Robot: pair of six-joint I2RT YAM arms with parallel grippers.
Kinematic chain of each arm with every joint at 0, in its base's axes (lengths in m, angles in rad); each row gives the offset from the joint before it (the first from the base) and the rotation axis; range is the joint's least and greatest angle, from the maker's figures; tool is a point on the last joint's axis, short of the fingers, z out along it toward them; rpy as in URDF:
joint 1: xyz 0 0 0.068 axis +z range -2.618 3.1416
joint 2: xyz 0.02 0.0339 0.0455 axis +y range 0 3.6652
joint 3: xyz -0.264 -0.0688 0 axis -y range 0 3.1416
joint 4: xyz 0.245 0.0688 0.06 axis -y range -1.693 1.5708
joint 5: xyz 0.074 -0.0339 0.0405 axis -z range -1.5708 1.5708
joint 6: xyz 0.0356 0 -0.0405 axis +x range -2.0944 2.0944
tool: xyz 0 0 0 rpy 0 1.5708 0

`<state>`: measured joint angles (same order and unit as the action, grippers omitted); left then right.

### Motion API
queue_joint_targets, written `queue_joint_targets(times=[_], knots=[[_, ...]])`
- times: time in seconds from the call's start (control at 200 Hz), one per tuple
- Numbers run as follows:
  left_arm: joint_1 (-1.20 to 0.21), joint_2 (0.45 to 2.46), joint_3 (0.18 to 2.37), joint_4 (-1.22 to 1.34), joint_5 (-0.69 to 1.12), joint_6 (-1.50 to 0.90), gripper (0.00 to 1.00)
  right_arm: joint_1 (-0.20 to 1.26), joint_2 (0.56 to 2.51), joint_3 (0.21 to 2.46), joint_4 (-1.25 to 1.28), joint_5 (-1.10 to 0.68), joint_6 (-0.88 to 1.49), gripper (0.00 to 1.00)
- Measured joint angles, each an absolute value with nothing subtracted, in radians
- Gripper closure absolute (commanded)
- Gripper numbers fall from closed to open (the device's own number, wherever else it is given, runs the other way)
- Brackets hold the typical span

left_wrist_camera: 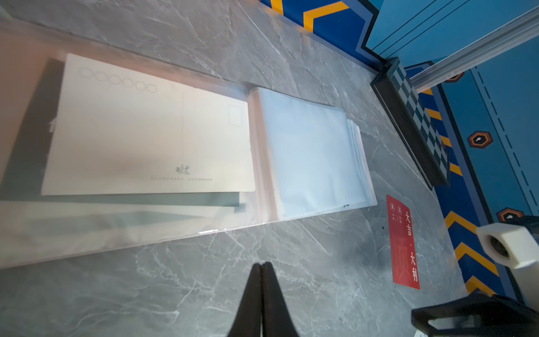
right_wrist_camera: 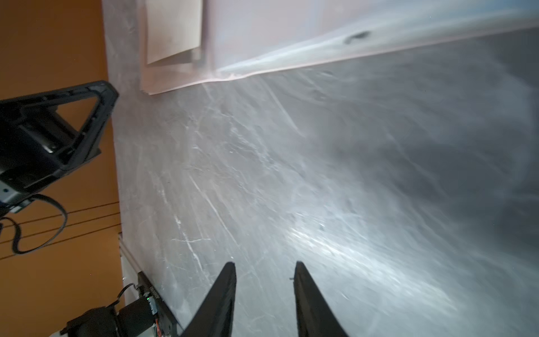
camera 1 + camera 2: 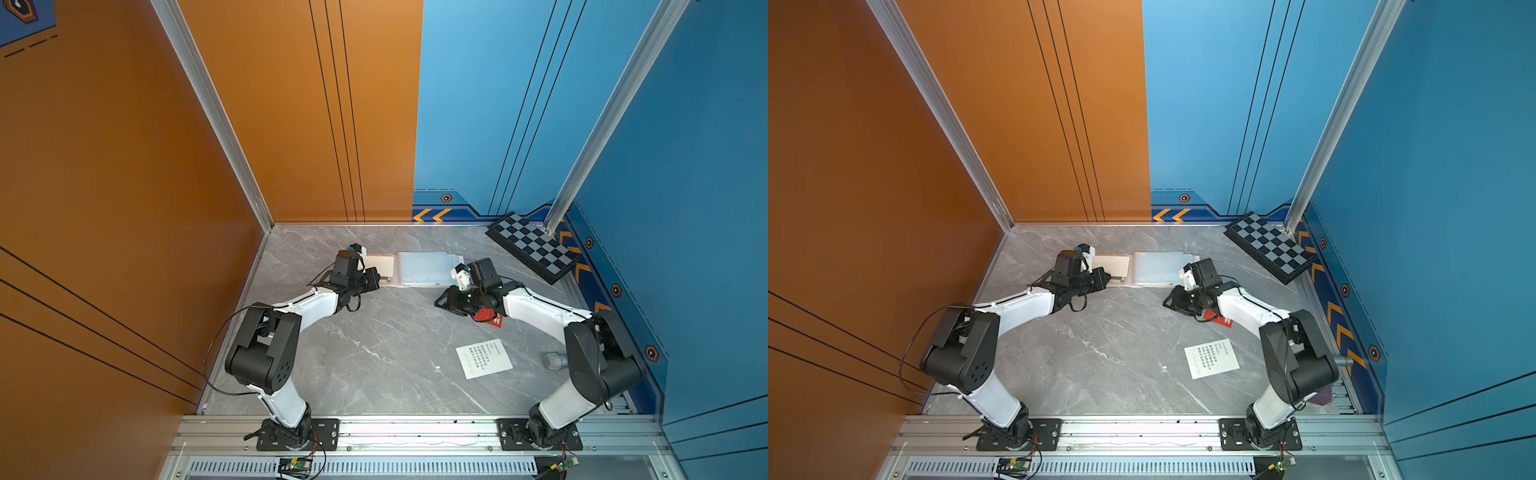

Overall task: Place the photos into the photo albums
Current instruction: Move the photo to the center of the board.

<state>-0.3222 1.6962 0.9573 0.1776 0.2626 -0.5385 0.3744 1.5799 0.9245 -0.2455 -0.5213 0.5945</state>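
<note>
– Left claw [image 1: 261, 265] first: how does it stand?
– Pressed together with nothing between the tips. It sits over bare bench [image 1: 175, 291], just on the near side of the photo album [image 1: 315, 157].
– And the right claw [image 2: 265, 264]?
– Spread and empty, pointing left over the grey surface, close to the album's near right corner.
– Where does the album lie?
– Open and flat at the far middle of the bench, between the two wrists. Its right half is a stack of clear bluish sleeves. Its left half carries a cream card [image 1: 145, 131] under clear film, postcard back upward, and the edge of a darker card [image 1: 175, 200] shows from beneath it.
– Other photos?
– A red card [image 1: 404, 242] with pale characters lies flat to the right of the album, partly under the right wrist in both top views. A white card [image 3: 484, 359] with black print lies nearer, about straight in front of the red one, well apart from the album.
– Anything else?
– A checkered board [image 3: 534, 247] in the far right corner.
</note>
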Motion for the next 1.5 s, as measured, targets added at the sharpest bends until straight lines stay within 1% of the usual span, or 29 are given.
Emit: queue_joint_targets(times=[0.195, 0.215, 0.245, 0.27, 0.335, 0.485, 0.521, 0.631, 0.856, 1.066, 1.396, 1.501], knots=[[-0.334, 1.735, 0.963, 0.184, 0.262, -0.511, 0.94, 0.358, 1.369, 0.800, -0.395, -0.367, 0.575, 0.63], [-0.335, 1.736, 0.963, 0.184, 0.262, -0.511, 0.94, 0.356, 1.346, 0.784, -0.403, -0.359, 0.579, 0.61], [-0.335, 1.738, 0.964, 0.185, 0.262, -0.511, 0.94, 0.349, 1.314, 0.761, -0.411, -0.348, 0.585, 0.55], [-0.335, 1.739, 0.965, 0.185, 0.261, -0.510, 0.94, 0.342, 1.283, 0.736, -0.422, -0.334, 0.597, 0.51], [-0.336, 1.742, 0.968, 0.186, 0.261, -0.504, 0.94, 0.328, 1.219, 0.686, -0.459, -0.297, 0.624, 0.48], [-0.339, 1.744, 0.973, 0.200, 0.262, -0.500, 0.94, 0.321, 1.093, 0.624, -0.587, -0.176, 0.669, 0.46], [-0.340, 1.745, 0.973, 0.206, 0.262, -0.500, 0.94, 0.315, 1.055, 0.612, -0.611, -0.151, 0.682, 0.45], [-0.346, 1.757, 0.974, 0.218, 0.262, -0.496, 0.94, 0.283, 0.969, 0.583, -0.657, -0.108, 0.716, 0.43], [-0.347, 1.786, 0.986, 0.221, 0.262, -0.496, 0.93, 0.225, 0.981, 0.507, -0.696, -0.100, 0.741, 0.42], [-0.347, 1.787, 0.990, 0.221, 0.262, -0.496, 0.93, 0.190, 0.998, 0.497, -0.699, -0.096, 0.741, 0.41], [-0.347, 1.799, 0.990, 0.222, 0.265, -0.497, 0.93, 0.178, 1.040, 0.466, -0.657, -0.079, 0.751, 0.41], [-0.347, 1.799, 0.990, 0.223, 0.265, -0.497, 0.93, 0.204, 1.039, 0.461, -0.627, -0.082, 0.769, 0.42]])
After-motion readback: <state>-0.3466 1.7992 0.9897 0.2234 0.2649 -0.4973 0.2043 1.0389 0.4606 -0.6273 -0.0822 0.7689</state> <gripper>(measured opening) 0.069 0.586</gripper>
